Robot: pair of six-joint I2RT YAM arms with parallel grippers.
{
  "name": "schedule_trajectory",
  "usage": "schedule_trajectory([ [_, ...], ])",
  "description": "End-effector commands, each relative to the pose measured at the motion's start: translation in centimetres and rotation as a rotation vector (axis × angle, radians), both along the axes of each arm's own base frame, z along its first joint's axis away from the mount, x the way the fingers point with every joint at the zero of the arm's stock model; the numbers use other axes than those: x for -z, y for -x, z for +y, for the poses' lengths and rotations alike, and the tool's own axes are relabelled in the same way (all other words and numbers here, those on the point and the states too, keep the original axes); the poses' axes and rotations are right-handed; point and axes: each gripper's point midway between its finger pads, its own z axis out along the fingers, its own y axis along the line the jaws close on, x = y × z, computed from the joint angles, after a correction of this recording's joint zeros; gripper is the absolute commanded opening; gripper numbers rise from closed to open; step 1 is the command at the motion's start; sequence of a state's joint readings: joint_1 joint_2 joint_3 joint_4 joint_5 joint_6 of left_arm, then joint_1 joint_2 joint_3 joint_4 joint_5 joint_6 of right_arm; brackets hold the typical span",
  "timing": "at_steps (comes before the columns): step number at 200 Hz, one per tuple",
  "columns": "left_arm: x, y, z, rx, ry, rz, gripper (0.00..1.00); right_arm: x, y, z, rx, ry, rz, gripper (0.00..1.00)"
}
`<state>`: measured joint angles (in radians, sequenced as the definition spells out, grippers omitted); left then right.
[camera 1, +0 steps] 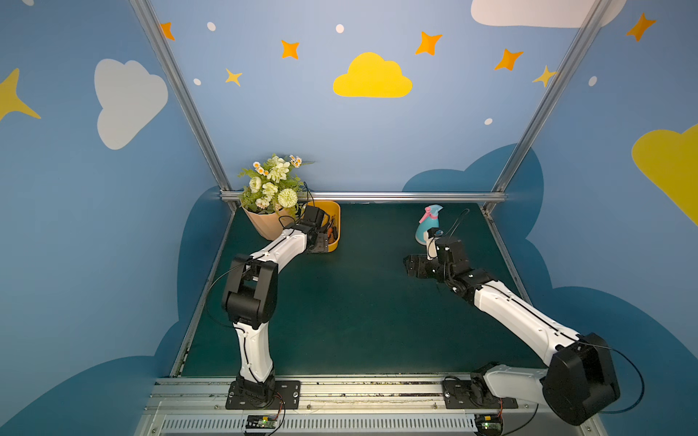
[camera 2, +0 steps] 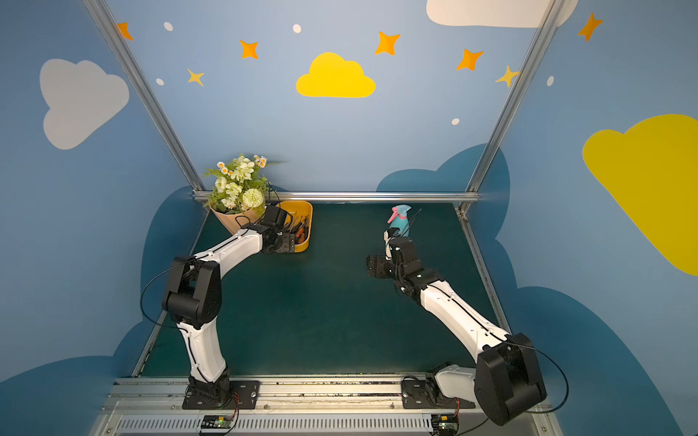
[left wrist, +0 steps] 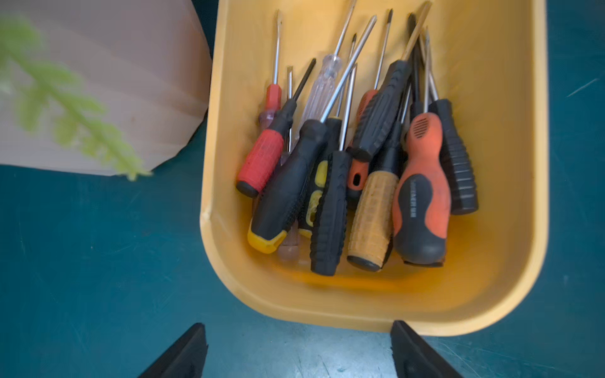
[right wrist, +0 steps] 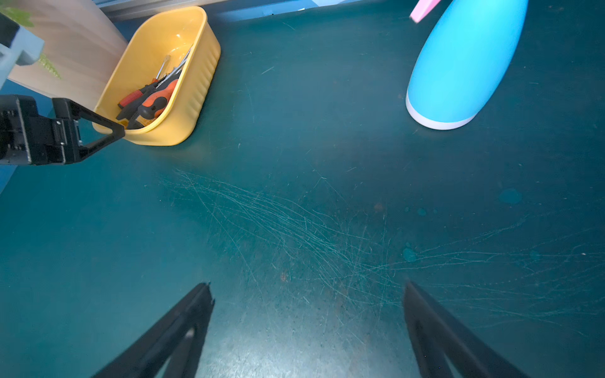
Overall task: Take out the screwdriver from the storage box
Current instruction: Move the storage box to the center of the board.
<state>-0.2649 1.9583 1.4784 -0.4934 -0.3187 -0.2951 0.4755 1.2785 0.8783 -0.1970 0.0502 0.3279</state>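
Reading the bench (camera 1: pixel 359 302) as a clock face with 12 o'clock at the far wall, the yellow storage box (camera 1: pixel 336 226) stands at about 11 o'clock, with its long sides running from 6 to 12. It shows in both top views. A peach flowerpot (camera 1: pixel 264 226) full of flowers (camera 1: pixel 270 185) stands just beside it at the box's 9 o'clock. Whether the two touch is hard to tell.

The left wrist view shows a pile of screwdrivers (left wrist: pixel 360 170) lying inside the box. Their handles sit toward the 6 o'clock end and the shafts point toward 12. A red-handled one (left wrist: pixel 262 160) lies on the pot side. A large orange-and-black one (left wrist: pixel 422 196) lies toward the opposite wall, and black, yellow-tipped and clear handles are crossed between them.

The left tool (left wrist: pixel 298 329) hangs at the box's 6 o'clock end. Its two fingers are spread well apart and only bare bench shows between them. It touches no screwdriver, so all of them are in the box.

The right tool (right wrist: pixel 308 286) is at about 2 o'clock on the bench, well apart from the box. Its fingers are also spread wide and hold nothing, above scratched green surface. A blue spray bottle (camera 1: pixel 428 222) with a pink trigger stands upright near the right tool, at the tool's 12 o'clock.
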Motion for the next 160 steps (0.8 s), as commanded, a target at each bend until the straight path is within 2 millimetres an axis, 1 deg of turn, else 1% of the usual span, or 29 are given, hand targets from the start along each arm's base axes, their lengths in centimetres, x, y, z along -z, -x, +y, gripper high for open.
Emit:
schedule_trajectory([
  [1,1.0,-0.1,0.1,-0.025,-0.006,0.028,0.89,-0.8,-0.5,0.0,0.009,0.005,-0.028,0.93],
  [29,1.4,0.1,-0.1,-0.031,0.016,0.038,0.89,-0.4,-0.5,-0.5,0.041,0.016,0.002,0.93],
  [56,2.0,0.8,-0.3,-0.035,0.033,0.064,0.89,-0.1,-0.5,-0.5,0.043,0.021,0.011,0.93],
  [80,1.6,1.4,-0.2,-0.052,0.051,0.053,0.89,-0.1,-0.3,-0.6,0.038,0.026,0.011,0.93],
  [126,-1.3,1.9,-1.5,-0.014,0.131,-0.005,0.89,-0.1,0.1,-0.8,0.04,0.027,0.011,0.93],
  [143,-2.9,2.0,-2.4,0.024,0.155,-0.032,0.89,-0.2,0.3,-0.8,0.03,0.029,0.012,0.93],
  [160,-4.4,1.9,-3.8,0.079,0.195,-0.056,0.89,-0.1,0.5,-0.9,0.032,0.029,0.014,0.94],
])
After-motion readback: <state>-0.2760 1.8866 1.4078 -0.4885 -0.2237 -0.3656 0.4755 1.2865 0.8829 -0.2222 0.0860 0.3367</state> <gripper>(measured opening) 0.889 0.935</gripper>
